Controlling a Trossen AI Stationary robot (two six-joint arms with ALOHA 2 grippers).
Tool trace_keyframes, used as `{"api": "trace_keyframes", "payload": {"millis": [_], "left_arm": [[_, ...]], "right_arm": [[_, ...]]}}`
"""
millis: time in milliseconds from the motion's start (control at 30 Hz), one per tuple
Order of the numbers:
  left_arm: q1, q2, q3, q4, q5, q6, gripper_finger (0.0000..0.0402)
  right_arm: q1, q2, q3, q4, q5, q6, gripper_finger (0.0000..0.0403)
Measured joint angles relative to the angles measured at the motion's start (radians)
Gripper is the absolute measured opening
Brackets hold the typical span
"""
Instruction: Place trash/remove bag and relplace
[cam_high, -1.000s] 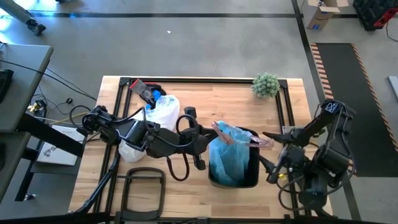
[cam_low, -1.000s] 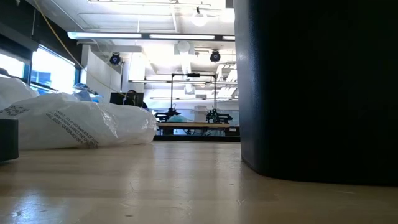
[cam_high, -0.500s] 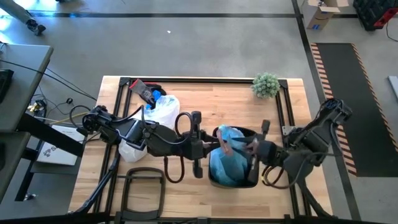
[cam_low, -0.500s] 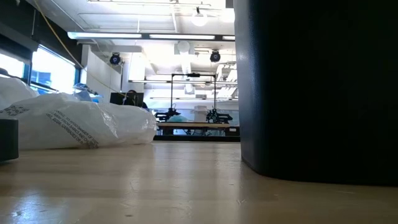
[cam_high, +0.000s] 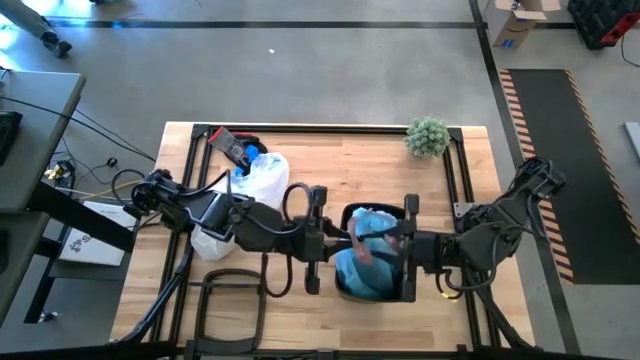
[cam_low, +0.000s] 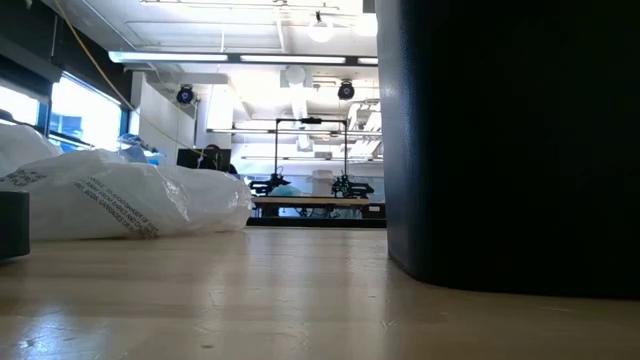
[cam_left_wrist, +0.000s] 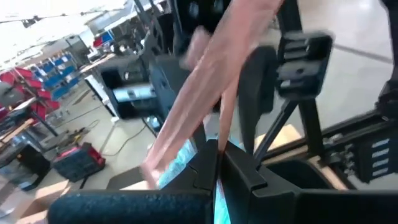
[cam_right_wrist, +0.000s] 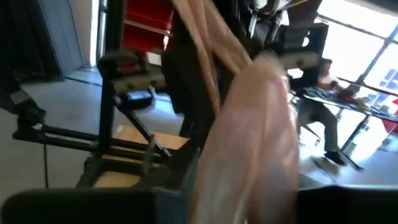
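- Nearest in the low view, a tall black plastic bin (cam_low: 510, 140) fills the right side, standing on the pale wooden table (cam_low: 200, 300)
- Seen from above, the black bin (cam_high: 408, 292) stands near the table's front edge, between the two arms
- A thin crinkled translucent light-blue plastic bin liner (cam_high: 365, 262) sits inside the bin, bunched up above its rim
- The left gripper (cam_high: 350, 238) reaches to the bin from its left side; its fingers (cam_left_wrist: 249, 177) are pressed together on a pinkish-red tie strip (cam_left_wrist: 205, 81) of the liner
- The right gripper (cam_high: 392, 240) reaches to the bin from its right side, just across from the left one; its fingers are partly open around the liner's reddish tie (cam_right_wrist: 249, 124), which fills that arm's wrist view
- To the left of the bin and farther back lies a whiter translucent plastic bag (cam_high: 245, 190) with blue bits; the low view shows it (cam_low: 120, 195) resting on the table
- Beyond that bag, near the table's far left corner, is a red and black object (cam_high: 232, 145)
- A small green plant (cam_high: 427, 136) stands at the far right corner, well apart from the bin
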Motion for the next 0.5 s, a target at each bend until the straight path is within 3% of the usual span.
{"api": "trace_keyframes", "payload": {"millis": [300,500], "left_arm": [[0.044,0.002,0.0,-0.082,0.065,-0.061,0.0],[0.07,0.021,0.0,-0.078,0.171,-0.07,0.0]], "right_arm": [[0.0,0.0,0.0,0.13,-0.018,-0.097,0.0221],[-0.039,0.0,0.0,0.131,-0.032,-0.097,0.0235]]}}
